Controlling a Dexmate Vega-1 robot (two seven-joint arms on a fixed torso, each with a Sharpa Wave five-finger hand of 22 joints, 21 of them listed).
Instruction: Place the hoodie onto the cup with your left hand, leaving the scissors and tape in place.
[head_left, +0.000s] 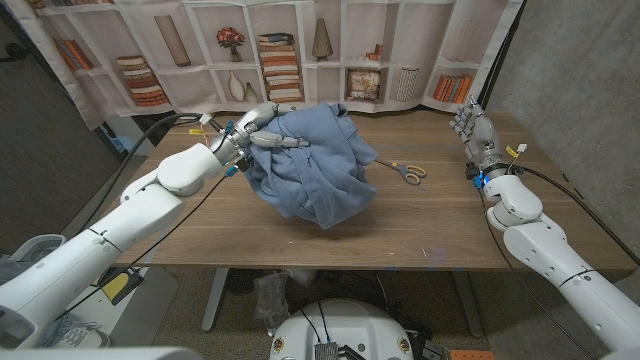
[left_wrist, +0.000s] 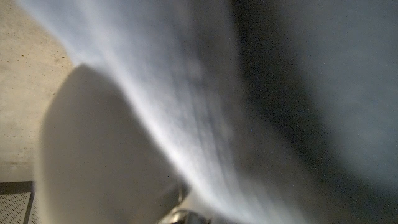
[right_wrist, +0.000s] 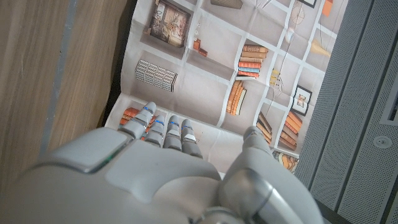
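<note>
The hoodie (head_left: 310, 170) is a plain dusty blue, the scissors (head_left: 404, 171) near the table's middle have tan handles, the table (head_left: 420, 225) is brown woodgrain, both arms are glossy white, and the backdrop (head_left: 300, 50) is printed with bookshelves.

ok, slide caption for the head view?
Left hand grips blue fabric hoodie mid-table; yellow-handled scissors beside it.

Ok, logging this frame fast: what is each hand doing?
Left hand: holding the hoodie.
Right hand: open, holding nothing.
</note>
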